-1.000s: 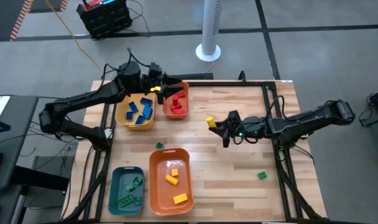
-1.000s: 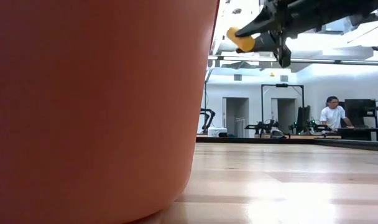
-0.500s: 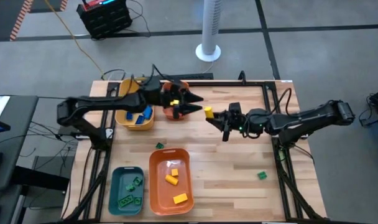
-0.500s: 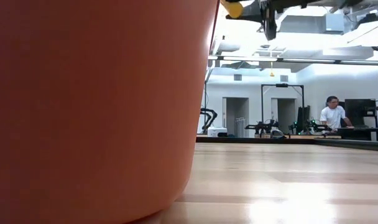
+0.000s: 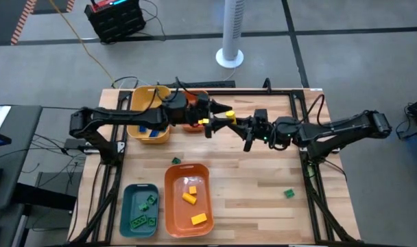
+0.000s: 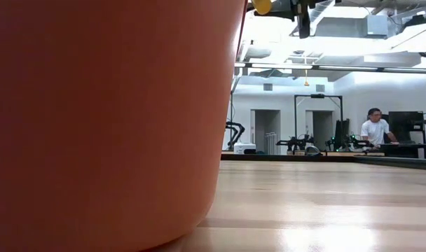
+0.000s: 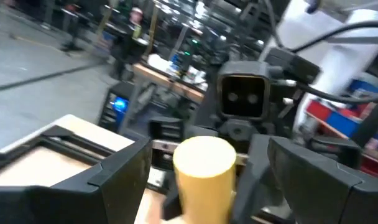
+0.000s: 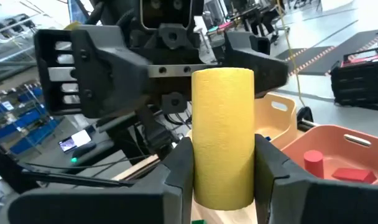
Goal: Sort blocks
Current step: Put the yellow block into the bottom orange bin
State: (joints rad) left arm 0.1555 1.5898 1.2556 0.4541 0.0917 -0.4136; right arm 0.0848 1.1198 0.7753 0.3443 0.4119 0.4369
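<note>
The yellow block (image 8: 223,134) was a plain matte cylinder, smooth-sided and flat-ended, standing upright between the right gripper's (image 8: 221,180) two dark fingers (image 8: 176,174), which were clenched against its sides low down so that most of its length rose clear above them. It was held in the air over the wooden table (image 5: 263,178), near the far middle. Facing it, the left gripper (image 7: 204,168) had its jaws released wide, one on either side of the cylinder and apart from it; from that wrist the block showed as a round pale-yellow end between the spread fingers (image 7: 124,171). From above, the two grippers met nose to nose, the yellow piece (image 5: 229,114) between them. Beyond the jaws sat the orange bin (image 8: 338,146) holding red blocks (image 8: 312,160).
</note>
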